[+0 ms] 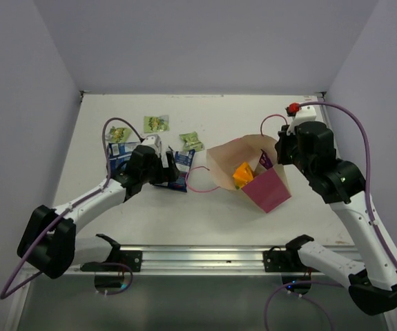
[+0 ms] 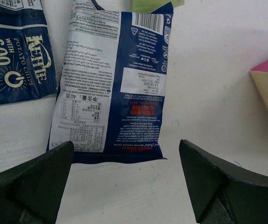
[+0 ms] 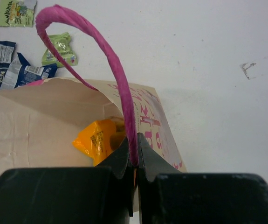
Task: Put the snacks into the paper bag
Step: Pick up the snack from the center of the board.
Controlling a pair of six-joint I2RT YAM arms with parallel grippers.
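Observation:
The paper bag (image 1: 267, 189) leans tilted right of centre, its mouth open toward the left. An orange packet (image 1: 242, 174) and a purple packet (image 1: 266, 160) sit inside it. My right gripper (image 3: 134, 156) is shut on the bag's pink cord handle (image 3: 110, 56), beside the bag's upper right rim. My left gripper (image 2: 125, 150) is open just above the table, its fingers straddling the near end of a dark blue packet (image 2: 115, 79) lying back side up. A second dark blue packet (image 2: 15, 56) lies to its left. Three small green packets (image 1: 156, 123) (image 1: 119, 133) (image 1: 192, 141) lie farther back.
The bag's other pink cord loop (image 1: 199, 185) trails on the table toward the left gripper. A red piece sits on my right arm's wrist. White walls enclose the table, and a metal rail (image 1: 205, 258) runs along the front edge.

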